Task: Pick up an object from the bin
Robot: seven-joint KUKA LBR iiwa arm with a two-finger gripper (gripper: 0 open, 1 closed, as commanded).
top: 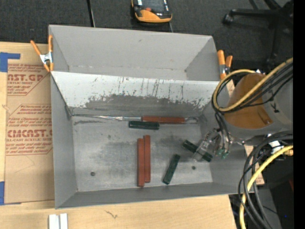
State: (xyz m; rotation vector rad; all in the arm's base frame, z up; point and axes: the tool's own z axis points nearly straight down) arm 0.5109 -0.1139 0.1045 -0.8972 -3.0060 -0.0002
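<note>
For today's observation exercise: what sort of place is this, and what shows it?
Probably a robotics lab: a cabled robot arm reaches into a grey metal bin holding small bars, and an office chair's wheeled base stands beyond it.

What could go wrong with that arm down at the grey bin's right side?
The gripper sits close to the grey metal bin's sloping right wall, so it might scrape it. The small dark green block beside it could get nudged aside rather than caught. The longer dark green bar lying tilted nearby may also be knocked.
</note>
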